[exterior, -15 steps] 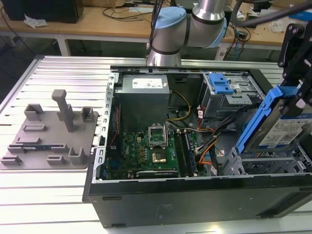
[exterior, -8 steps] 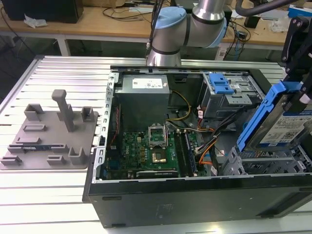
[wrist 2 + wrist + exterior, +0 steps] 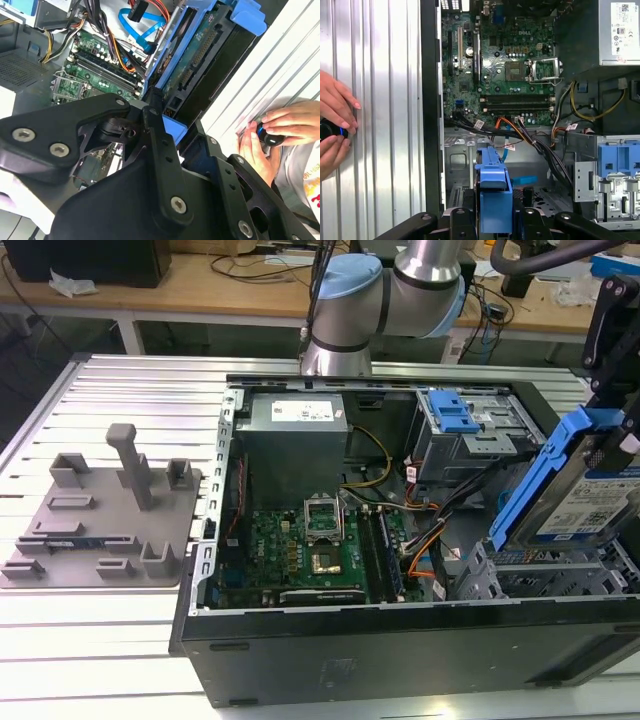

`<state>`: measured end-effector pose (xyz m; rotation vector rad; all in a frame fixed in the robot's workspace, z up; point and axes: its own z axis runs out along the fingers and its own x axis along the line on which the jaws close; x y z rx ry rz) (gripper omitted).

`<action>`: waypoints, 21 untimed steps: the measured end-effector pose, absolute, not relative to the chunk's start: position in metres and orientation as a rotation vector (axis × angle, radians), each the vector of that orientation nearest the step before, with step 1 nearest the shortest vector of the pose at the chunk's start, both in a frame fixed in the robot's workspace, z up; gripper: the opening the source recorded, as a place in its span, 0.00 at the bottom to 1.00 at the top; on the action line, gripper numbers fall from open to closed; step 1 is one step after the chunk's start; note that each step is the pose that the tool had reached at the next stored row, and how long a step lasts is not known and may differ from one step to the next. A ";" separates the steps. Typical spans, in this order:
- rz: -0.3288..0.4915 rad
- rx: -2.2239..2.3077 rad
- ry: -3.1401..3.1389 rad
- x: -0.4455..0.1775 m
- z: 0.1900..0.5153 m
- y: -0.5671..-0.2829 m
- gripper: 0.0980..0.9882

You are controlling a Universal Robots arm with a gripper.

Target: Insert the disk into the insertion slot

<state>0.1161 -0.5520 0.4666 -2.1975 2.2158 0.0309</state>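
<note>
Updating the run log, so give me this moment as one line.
gripper: shut on disk | disk: tilted above insertion slot, not yet inserted | person's hands: on table

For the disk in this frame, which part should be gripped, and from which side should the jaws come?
Probably best to grip the disk across its flat faces at the end away from the insertion slot, as the gripper does. It is thin and flat, and this leaves its lower end free.

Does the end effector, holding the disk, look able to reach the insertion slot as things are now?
Probably yes: the end effector holds the disk tilted just above the insertion slot, the case lies open, and the cables seem to run beside it.
</note>
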 end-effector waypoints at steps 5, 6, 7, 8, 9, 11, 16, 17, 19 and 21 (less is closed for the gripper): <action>0.040 -2.203 2.220 0.117 0.465 -0.552 0.30; 0.040 -2.203 2.220 0.117 0.464 -0.552 0.30; 0.040 -2.203 2.220 0.118 0.463 -0.552 0.30; 0.040 -2.203 2.220 0.118 0.462 -0.552 0.30; 0.040 -2.203 2.220 0.118 0.461 -0.552 0.30; 0.041 -2.203 2.221 0.118 0.459 -0.552 0.30; 0.046 -2.205 2.222 0.119 0.452 -0.552 0.30; 0.045 -2.206 2.222 0.119 0.449 -0.552 0.30; 0.046 -2.205 2.223 0.120 0.444 -0.552 0.30; 0.046 -2.205 2.223 0.120 0.440 -0.552 0.30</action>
